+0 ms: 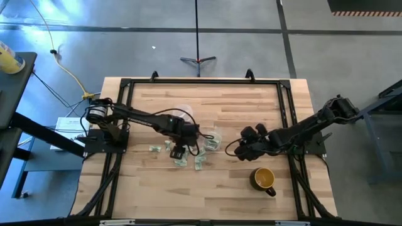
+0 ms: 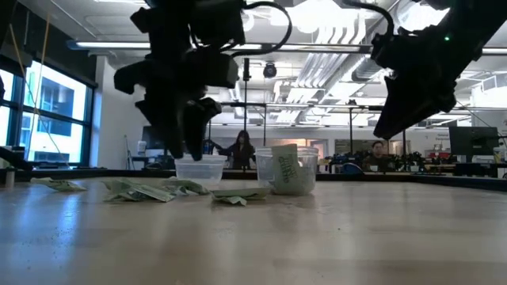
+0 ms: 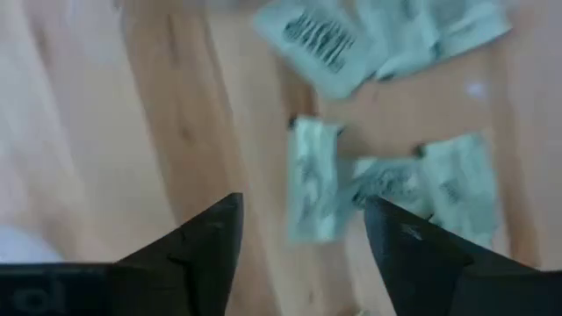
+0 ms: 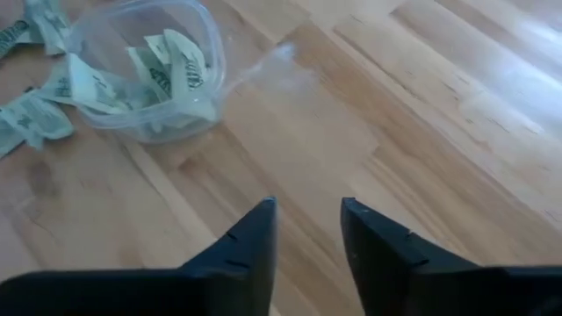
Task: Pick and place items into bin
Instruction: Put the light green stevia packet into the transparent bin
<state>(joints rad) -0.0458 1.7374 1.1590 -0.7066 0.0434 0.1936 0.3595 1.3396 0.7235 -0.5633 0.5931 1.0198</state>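
Several pale green and white packets [image 1: 181,161] lie flat on the wooden table, spread to the left of and in front of the bin [image 1: 212,141]. The bin is a small clear cup standing upright [image 2: 285,170] with a few packets inside it [image 4: 167,75]. My left gripper [image 1: 178,150] hangs open, pointing down over the loose packets. In the left wrist view one packet [image 3: 312,180] shows between its fingers, and the gripper [image 3: 303,219] is above it, touching nothing. My right gripper [image 1: 245,147] waits open to the right of the bin, raised off the table [image 2: 396,111].
A black mug with a mustard-yellow inside [image 1: 264,179] stands near the table's near right, in front of my right gripper. A second clear round tub stands behind the packets. A black frame [image 1: 201,81] edges the table. People sit in the room beyond [image 2: 240,150].
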